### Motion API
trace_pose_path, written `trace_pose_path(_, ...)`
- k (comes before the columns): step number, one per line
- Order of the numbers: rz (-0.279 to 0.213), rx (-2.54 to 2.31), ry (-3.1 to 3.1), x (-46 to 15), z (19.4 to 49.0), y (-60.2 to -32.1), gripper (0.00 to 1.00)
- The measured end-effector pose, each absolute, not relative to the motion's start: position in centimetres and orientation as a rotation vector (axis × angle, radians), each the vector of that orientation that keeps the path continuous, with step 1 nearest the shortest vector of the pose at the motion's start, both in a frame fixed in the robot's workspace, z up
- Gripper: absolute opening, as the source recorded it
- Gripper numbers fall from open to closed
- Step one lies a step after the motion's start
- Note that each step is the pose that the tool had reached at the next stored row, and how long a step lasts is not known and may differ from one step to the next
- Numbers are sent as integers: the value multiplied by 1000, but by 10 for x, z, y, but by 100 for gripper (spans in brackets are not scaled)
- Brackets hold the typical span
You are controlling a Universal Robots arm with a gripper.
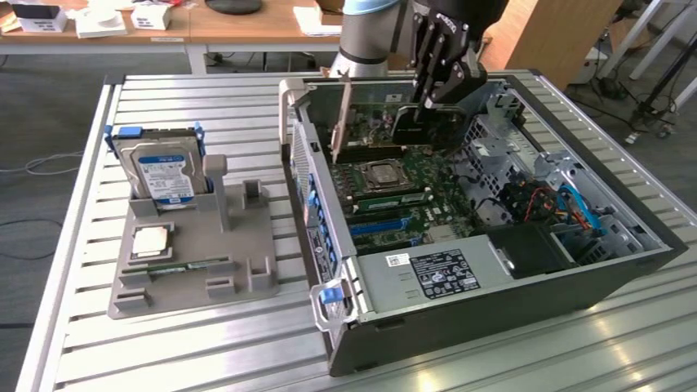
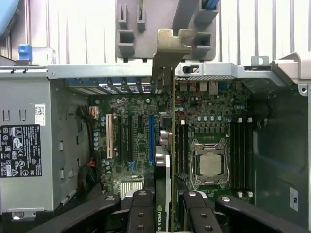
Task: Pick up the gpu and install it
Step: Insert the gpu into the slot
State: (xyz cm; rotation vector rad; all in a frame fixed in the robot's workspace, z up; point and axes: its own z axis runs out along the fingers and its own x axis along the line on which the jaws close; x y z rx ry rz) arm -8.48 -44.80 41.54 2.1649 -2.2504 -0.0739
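Gripper (image 2: pixel 167 198): clamped on the gpu (image 1: pixel 419 126) at a narrow span, with one of the fingers (image 2: pixel 141 211) on each face of the card.
Card pose: upright on its long edge, held inside the open case (image 1: pixel 610 269) over the motherboard (image 1: pixel 403 196). You see it edge-on in the wrist view, between the blue slot (image 2: pixel 150 138) and the CPU socket (image 2: pixel 210 164).
Bracket (image 2: pixel 170 46): silvery, on the card end toward the case's rear wall, bent tab past that wall's rim.
Seating: you can't tell whether the card's lower edge touches a slot.
Fixture (image 1: pixel 234 269): gray tray on the table (image 1: pixel 523 359), to the exterior view's left of the case, well apart from the gripper.
Fixture contents: hard drive (image 1: pixel 163 171) standing upright, CPU chip (image 1: pixel 149 241) lying flat, memory stick (image 1: pixel 179 267) just beside it.
Power supply (image 1: pixel 436 273): labelled, in the case corner nearest the exterior camera.
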Motion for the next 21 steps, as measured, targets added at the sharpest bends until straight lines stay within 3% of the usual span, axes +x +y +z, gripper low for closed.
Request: trace_pose_path(21, -72, 2253, -2159, -74, 408, -448, 27)
